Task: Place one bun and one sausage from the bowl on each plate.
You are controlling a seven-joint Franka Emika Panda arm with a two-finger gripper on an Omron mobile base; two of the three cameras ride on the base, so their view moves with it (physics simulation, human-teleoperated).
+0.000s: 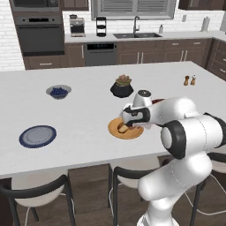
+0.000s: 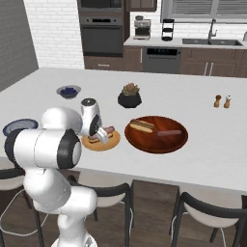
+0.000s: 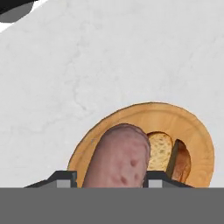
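White marble table (image 1: 79, 119) spans mid-frame. At centre, the pincer (image 3: 114, 183) grips a sausage (image 3: 117, 159) over the tan plate (image 3: 199, 144) — a bun (image 3: 168, 153) already lies there. Right of centre, the bowl (image 2: 157, 142) holds another bun (image 2: 141, 125) and sausage (image 2: 168, 132); the blue-rimmed plate (image 1: 37, 136) sits at left.

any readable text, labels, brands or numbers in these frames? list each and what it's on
None readable.
Dishwasher control strip: faint light marks, too blurred to read.
Wall oven panel: no legible characters.
Tan-orange plate, sausage, bun, dark red-brown bowl, grey-blue plate: no markings.
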